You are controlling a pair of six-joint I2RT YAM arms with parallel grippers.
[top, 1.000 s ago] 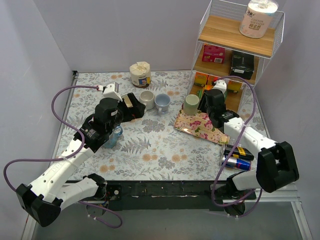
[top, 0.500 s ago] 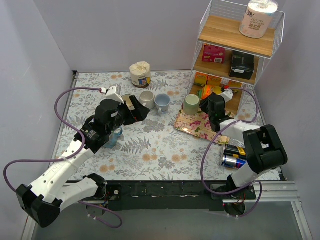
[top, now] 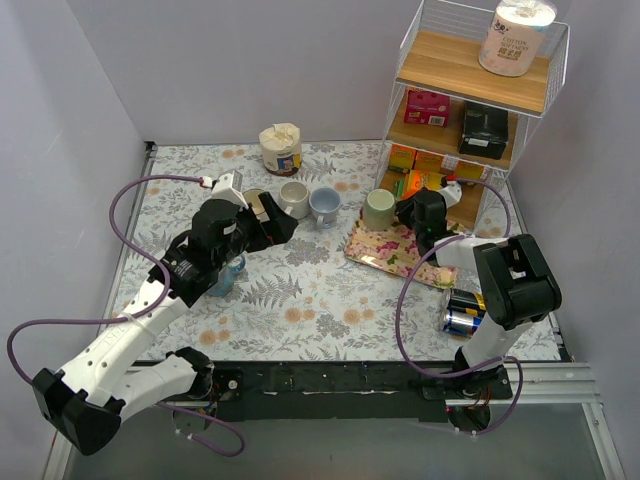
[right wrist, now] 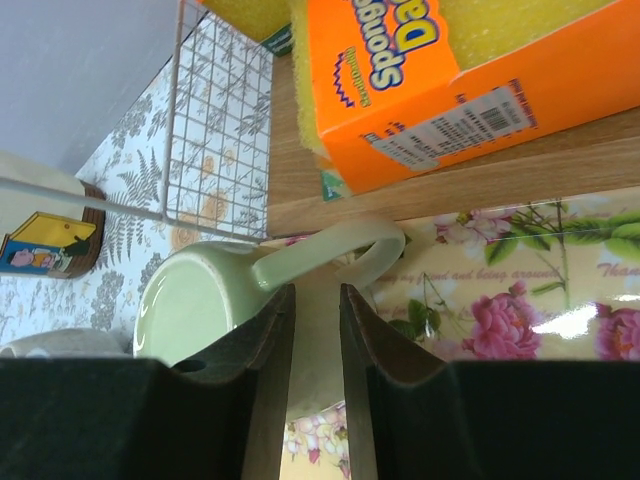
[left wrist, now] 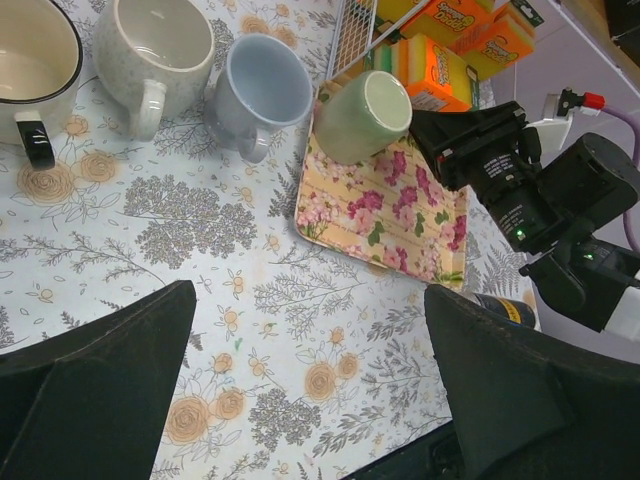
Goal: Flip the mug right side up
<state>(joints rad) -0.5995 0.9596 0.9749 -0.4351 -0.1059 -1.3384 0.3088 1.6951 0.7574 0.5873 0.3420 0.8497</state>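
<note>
Fern-print tabletop [top: 300, 290] before me, carrying directly: a flowered tray [top: 385, 255], a white mug [top: 294, 198], a blue mug [top: 324, 205], a paper roll [top: 281, 148], a drinks can [top: 460, 322] and a wire shelf rack [top: 450, 60].

Floral-print desk [top: 300, 290], and on it a flowered tray [top: 385, 250] just in front of the wire shelf [top: 470, 75]. White speckled cup [top: 293, 196] and blue cup [top: 324, 203] stand side by side, both upright. One paper roll [top: 281, 148] at the back, another roll [top: 517, 35] atop the shelf. Orange sponge boxes [right wrist: 440, 80] on the bottom tier, cans [top: 460, 322] lying near the right edge.
</note>
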